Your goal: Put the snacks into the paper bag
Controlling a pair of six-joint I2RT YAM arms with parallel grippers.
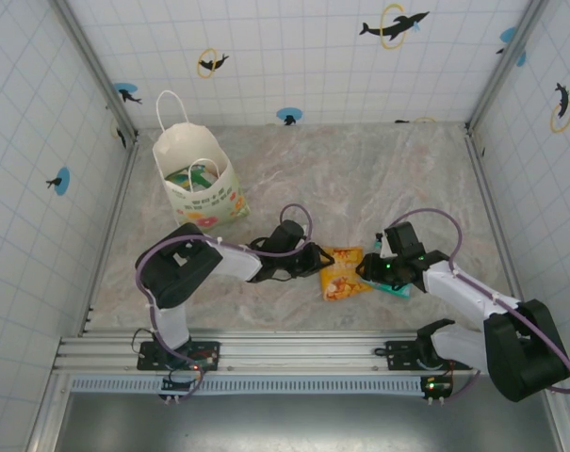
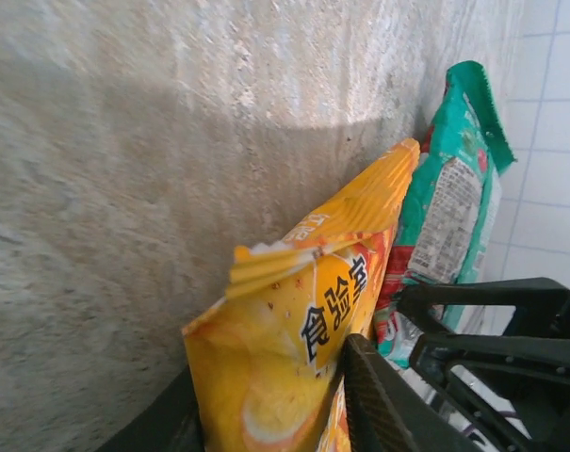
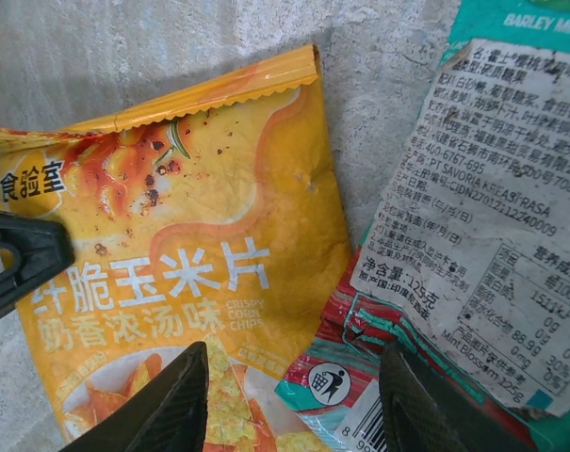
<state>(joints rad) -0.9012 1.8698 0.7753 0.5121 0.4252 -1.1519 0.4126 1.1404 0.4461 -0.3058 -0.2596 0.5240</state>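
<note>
Snacks [image 1: 344,273] loose on the marbled table [image 1: 379,179] were two, lying side by side with edges touching: a yellow-orange packet [image 3: 200,226] and a teal-white packet [image 3: 492,188]. From above, the teal-white one was mostly covered by the right gripper [image 1: 367,271], and in the right wrist view the frame cut it off. The paper bag [image 1: 202,193] stood upright near the far left corner, well apart from both. Something green showed in its mouth, but what lay inside could not be made out. The left gripper [image 2: 270,405] had its jaws narrow about the edge of the yellow-orange packet nearest the left arm, a dark finger [image 2: 374,405] on each side. The other finger was dim and blurred at the bottom of the frame, so whether the packet was truly pinched could not be told. The right gripper hung low over the line where the two packets met, jaws spread about half wide. One fingertip [image 3: 162,405] was above the yellow-orange packet and the other above the teal-white one. It gripped nothing; whether the tips touched the packets was unclear.
</note>
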